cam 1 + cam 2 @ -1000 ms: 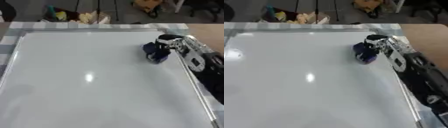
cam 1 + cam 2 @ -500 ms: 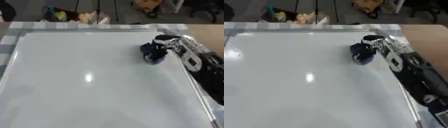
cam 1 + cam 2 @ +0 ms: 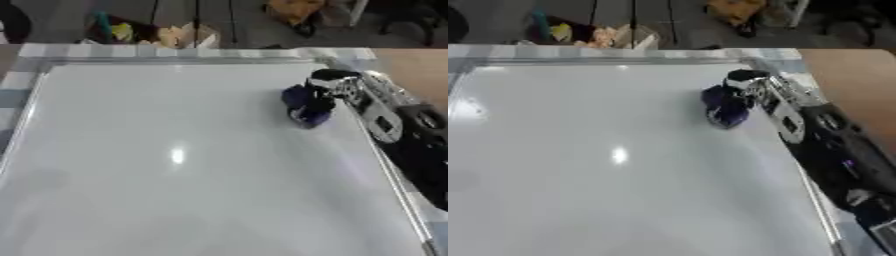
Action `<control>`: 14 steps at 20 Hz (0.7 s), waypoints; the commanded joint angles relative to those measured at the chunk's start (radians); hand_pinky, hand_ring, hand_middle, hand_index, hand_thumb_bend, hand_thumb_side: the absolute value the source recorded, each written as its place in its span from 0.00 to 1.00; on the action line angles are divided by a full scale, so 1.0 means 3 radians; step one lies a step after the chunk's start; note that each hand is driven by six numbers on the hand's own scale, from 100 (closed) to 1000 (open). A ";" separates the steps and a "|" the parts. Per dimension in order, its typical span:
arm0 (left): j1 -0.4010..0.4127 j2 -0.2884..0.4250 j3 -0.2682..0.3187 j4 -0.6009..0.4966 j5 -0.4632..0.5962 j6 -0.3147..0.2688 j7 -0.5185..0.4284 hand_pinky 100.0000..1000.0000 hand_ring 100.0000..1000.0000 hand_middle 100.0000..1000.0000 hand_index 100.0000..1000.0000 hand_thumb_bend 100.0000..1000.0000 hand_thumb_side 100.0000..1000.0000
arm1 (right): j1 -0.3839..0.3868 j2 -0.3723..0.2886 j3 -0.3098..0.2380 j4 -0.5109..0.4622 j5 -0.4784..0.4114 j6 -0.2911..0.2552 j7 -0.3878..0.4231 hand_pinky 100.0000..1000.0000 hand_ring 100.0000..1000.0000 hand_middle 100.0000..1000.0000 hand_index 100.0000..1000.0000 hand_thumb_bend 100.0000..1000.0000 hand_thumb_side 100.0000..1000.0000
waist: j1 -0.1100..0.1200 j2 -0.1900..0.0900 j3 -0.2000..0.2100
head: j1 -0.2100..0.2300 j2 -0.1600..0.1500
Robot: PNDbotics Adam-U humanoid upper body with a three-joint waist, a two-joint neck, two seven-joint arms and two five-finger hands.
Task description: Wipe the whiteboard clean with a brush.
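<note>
Your right robot hand (image 3: pixel 337 87) comes in along the right edge of the whiteboard (image 3: pixel 175 165), with the black forearm running down that side toward the lower right corner of the view. Its fingers are curled round the brush (image 3: pixel 304 105), a dark blue lump that sits on the board surface just inside the right frame, in the upper right part of the board. The brush is touching the white surface, and a faint shadow lies under it. You cannot make out its shape beyond a rounded blue body partly hidden by the fingers. The whiteboard fills nearly the whole view and lies flat on the tabletop (image 3: pixel 411 70), whose brown wood shows past the board's right side near the far corner. The board's metal frame is visible along the far edge and down the right edge, just beside your forearm. The white surface looks blank where it can be seen, with one bright glare spot (image 3: pixel 178 156) left of centre and a second, fainter one near the left edge in the right eye view. A grey and white checked cloth (image 3: pixel 52 50) lies under the board's far edge. Beyond it, on the floor, there is a yellow and tan clutter (image 3: pixel 153 34) that you cannot identify. Your left robot hand shows in neither view.
</note>
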 commanded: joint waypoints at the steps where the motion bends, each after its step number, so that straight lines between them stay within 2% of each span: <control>1: -0.0030 0.0016 0.0005 -0.0059 0.0012 0.0003 -0.0001 0.32 0.55 0.49 0.68 0.03 0.98 | -0.0026 -0.0086 -0.0072 0.0048 0.0070 0.0032 -0.0048 0.46 0.53 0.23 0.43 0.00 0.43 | 0.0017 -0.0081 -0.0011 | -0.0004 -0.0031; 14: -0.0023 0.0009 0.0001 -0.0059 0.0009 -0.0008 -0.0007 0.32 0.55 0.49 0.68 0.03 0.98 | 0.0037 -0.0171 -0.0238 0.0274 0.0256 0.0155 -0.0192 0.46 0.53 0.24 0.43 0.00 0.44 | 0.0046 -0.0079 -0.0025 | 0.0007 -0.0032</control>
